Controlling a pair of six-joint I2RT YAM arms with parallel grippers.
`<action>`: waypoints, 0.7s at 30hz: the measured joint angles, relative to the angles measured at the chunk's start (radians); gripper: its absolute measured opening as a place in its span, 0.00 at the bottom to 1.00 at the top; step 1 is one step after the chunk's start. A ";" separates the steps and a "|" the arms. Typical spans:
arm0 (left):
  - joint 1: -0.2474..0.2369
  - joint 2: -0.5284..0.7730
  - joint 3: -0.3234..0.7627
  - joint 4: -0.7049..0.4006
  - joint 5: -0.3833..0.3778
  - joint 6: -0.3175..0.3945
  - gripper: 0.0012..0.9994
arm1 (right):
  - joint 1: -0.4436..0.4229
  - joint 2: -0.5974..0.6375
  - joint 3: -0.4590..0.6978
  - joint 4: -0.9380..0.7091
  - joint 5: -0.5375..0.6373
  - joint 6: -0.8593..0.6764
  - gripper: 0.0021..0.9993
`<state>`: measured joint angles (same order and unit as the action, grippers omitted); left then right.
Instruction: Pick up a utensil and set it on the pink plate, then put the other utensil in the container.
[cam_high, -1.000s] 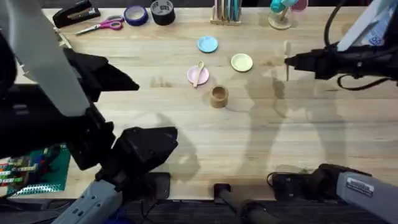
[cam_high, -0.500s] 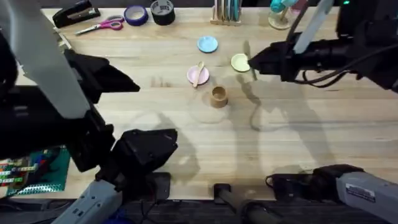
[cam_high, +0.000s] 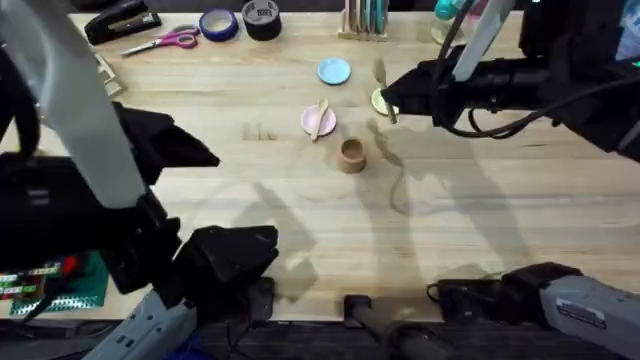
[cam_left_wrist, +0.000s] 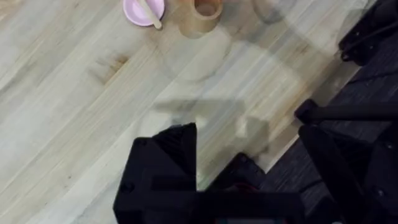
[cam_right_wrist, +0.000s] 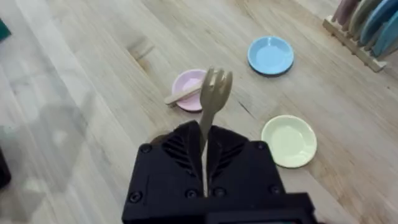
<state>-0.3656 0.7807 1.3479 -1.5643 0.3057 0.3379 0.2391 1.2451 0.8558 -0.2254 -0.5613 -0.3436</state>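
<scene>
The utensil, a pale wooden spoon (cam_high: 321, 115), lies across the pink plate (cam_high: 311, 124), and the left wrist view shows the spoon (cam_left_wrist: 151, 14) on the plate (cam_left_wrist: 138, 9) too. Just right of the plate stands the brown container (cam_high: 351, 155) (cam_left_wrist: 200, 15), upright with nothing in it. My right gripper (cam_high: 392, 100) is shut on the other utensil, the wooden fork (cam_high: 381, 82) (cam_right_wrist: 214, 93), held tines up above the yellow plate, up and to the right of the container. My left gripper (cam_left_wrist: 249, 134) hangs open, high over the table's near left part.
A light blue plate (cam_high: 334, 71) and a yellow plate (cam_right_wrist: 289, 142) lie behind the pink one. Scissors (cam_high: 165, 41), a stapler (cam_high: 122, 20) and tape rolls (cam_high: 240, 20) line the far edge, with a rack of plates (cam_high: 364, 20). A green board (cam_high: 55, 285) sits near left.
My right gripper carried the fork leftward from the table's right side to over the yellow plate, closer to the container. The left arm barely shifted. The spoon stayed on the pink plate.
</scene>
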 joint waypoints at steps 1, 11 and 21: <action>0.000 0.000 0.000 0.000 -0.006 0.001 1.00 | 0.000 -0.008 0.000 0.000 -0.002 0.012 0.03; 0.000 0.000 0.000 -0.003 -0.032 0.028 1.00 | 0.000 -0.146 -0.091 0.086 -0.002 0.109 0.03; 0.000 0.000 0.000 -0.003 -0.037 0.041 1.00 | 0.000 -0.222 -0.352 0.514 0.013 0.220 0.03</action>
<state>-0.3656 0.7807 1.3479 -1.5677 0.2683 0.3789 0.2394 1.0232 0.5040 0.2882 -0.5488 -0.1235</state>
